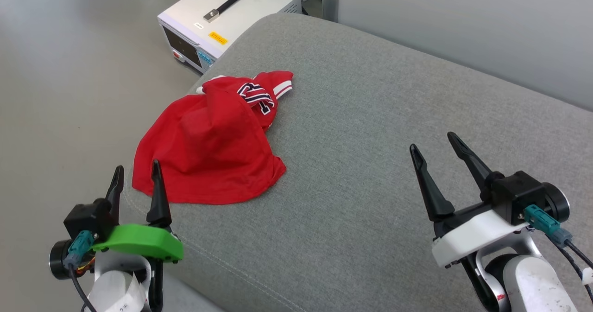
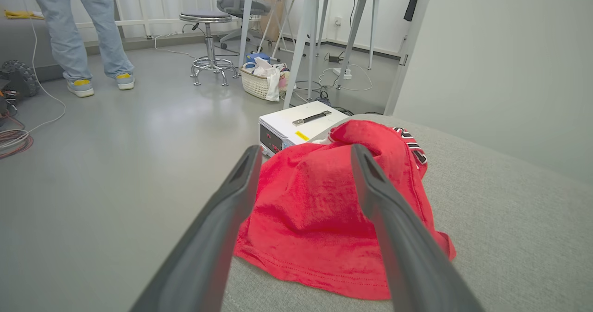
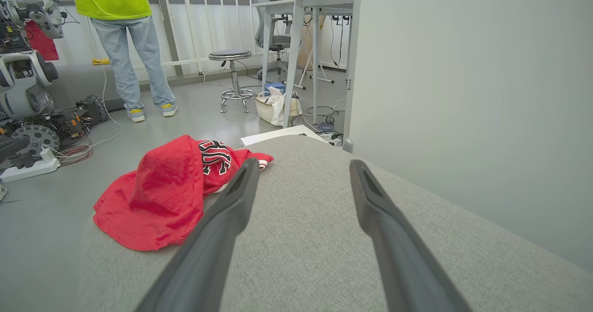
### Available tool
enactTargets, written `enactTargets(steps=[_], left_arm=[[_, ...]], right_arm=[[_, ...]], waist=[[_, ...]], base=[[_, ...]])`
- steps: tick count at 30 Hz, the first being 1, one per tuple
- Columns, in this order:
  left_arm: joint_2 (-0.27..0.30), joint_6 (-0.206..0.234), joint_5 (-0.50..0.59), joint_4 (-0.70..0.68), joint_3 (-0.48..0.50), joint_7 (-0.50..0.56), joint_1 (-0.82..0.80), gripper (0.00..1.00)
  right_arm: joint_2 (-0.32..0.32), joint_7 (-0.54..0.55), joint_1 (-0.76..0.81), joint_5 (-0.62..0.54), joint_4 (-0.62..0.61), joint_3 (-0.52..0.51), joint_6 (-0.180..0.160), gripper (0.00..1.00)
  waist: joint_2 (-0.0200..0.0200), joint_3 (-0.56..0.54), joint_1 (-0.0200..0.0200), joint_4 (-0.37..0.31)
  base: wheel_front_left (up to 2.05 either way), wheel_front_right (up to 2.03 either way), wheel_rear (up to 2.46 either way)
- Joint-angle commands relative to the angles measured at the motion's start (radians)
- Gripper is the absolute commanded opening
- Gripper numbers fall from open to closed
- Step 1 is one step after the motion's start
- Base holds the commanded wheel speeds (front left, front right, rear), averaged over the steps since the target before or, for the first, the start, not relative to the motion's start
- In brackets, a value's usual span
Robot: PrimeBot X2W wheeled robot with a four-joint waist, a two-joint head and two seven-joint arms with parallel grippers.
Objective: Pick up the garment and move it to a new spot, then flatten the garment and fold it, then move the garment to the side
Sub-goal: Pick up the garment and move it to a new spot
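Note:
The garment (image 1: 211, 143) is a red T-shirt crumpled in a heap on the left edge of the grey cushion (image 1: 370, 140), with a bit of black-and-white print and white striped trim showing at its far end. My left gripper (image 1: 137, 169) stands open just short of the heap's near hem, nothing between its fingers. In the left wrist view the garment (image 2: 315, 210) lies straight ahead past the open left gripper (image 2: 303, 152). My right gripper (image 1: 435, 141) is open over bare cushion, well right of the garment. From the right wrist, the garment (image 3: 157, 196) lies left of the open right gripper (image 3: 301, 163).
A white box with a black handle (image 1: 227, 17) stands on the floor just beyond the cushion's far left corner. A grey wall runs along the right. A person (image 3: 129, 43) stands across the room, with a stool (image 3: 231, 78), desks, a basket (image 2: 261, 80) and cables on the floor.

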Motion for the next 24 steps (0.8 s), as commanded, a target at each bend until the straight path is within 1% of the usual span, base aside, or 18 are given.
enactTargets(steps=[1,3,5,12,19,24], left_arm=[[0.0,-0.009,-0.016,0.032,0.005,-0.012,-0.048,1.0],[0.012,-0.013,-0.026,0.079,0.0,-0.007,-0.099,1.0],[0.033,-0.018,-0.038,0.133,-0.007,0.021,-0.157,1.0],[0.132,-0.027,-0.104,0.312,-0.056,0.139,-0.363,1.0],[0.247,-0.028,-0.275,0.512,-0.206,0.317,-0.507,1.0],[0.309,-0.028,-0.409,0.61,-0.301,0.45,-0.558,1.0]], right_arm=[[-0.014,0.01,-0.025,0.003,-0.015,0.003,-0.001,1.0],[-0.026,0.024,-0.037,0.002,-0.027,0.003,-0.001,1.0],[-0.038,0.039,-0.051,0.002,-0.04,0.005,-0.001,1.0],[-0.064,0.065,-0.09,-0.002,-0.072,0.007,-0.001,1.0],[-0.069,0.07,-0.131,-0.006,-0.082,0.011,-0.001,1.0],[-0.065,0.068,-0.144,-0.002,-0.079,0.007,-0.001,1.0]], waist=[[0.0,0.048,-0.0001,-0.012],[0.0,0.078,-0.0001,-0.022],[0.0,0.111,-0.0001,-0.036],[0.0,0.208,-0.0001,-0.109],[0.0,0.29,-0.0001,-0.185],[0.0,0.326,-0.0001,-0.225]], base=[[0.0,0.0,0.0],[0.0,0.0,0.0],[0.0,0.0,0.0],[0.0,0.0,0.0],[0.0,0.0,0.0],[0.0,0.0,0.0]])
